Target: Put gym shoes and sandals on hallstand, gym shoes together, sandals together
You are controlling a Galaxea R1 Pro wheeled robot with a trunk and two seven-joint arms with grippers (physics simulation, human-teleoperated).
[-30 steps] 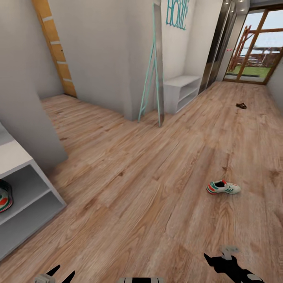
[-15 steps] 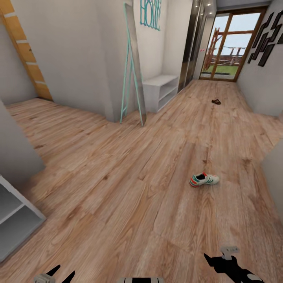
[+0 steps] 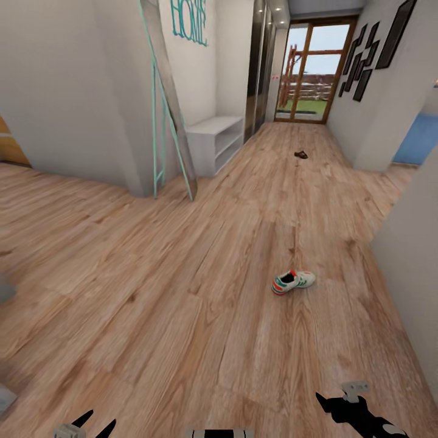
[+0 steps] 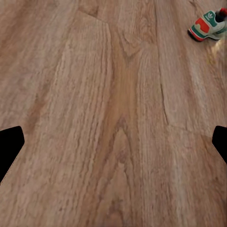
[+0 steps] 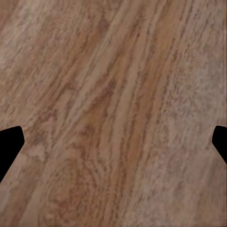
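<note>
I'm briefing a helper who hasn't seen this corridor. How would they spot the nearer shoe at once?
Look down the corridor floor toward the glazed door at its far end. About midway, lying alone on the planks, is a gym shoe. It is white with green stripes and red patches, unlike the small dark sandal much farther on.

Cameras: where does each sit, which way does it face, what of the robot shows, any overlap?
Head view: high on the robot, looking down the corridor floor past a gym shoe to a far sandal; left gripper and right gripper at the lower edge.
Left wrist view: looks down at planks; dark fingertips at the edges.
Right wrist view: bare planks, fingertips.
Shared: head and left wrist views both show the gym shoe.
</note>
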